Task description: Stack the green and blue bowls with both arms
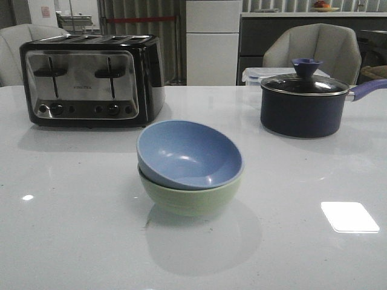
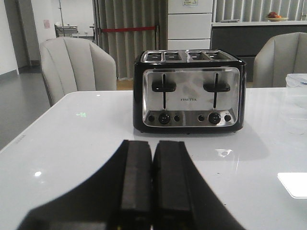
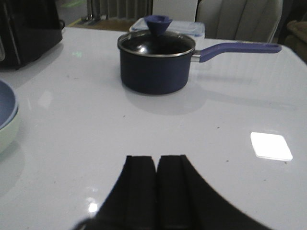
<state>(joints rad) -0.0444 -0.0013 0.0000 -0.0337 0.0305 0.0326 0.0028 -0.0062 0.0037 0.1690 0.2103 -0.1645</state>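
Nearest in each wrist view, the fingers are seen pressed flat together with nothing between them: those of the left gripper point toward the toaster, those of the right gripper toward the saucepan. Neither arm is seen in the front view, so both are judged to be drawn back from the work.

The relation that counts is read from the right wrist view: the stacked bowls are caught only at the frame's edge, off to the side of the fingers rather than ahead of them, and well apart from them. In the left wrist view the bowls are not seen at all, so the nearer arm cannot be told. Being round, the bowls offer no long axis.

On the tabletop, near its middle, the blue bowl is seated inside the green bowl and tilted, its far rim raised and its hollow turned toward the front camera. Both are plain; the green is pale sage, the blue greyish. The stacking is judged done.

Farther back, the toaster is placed at the left and the lidded saucepan at the right.
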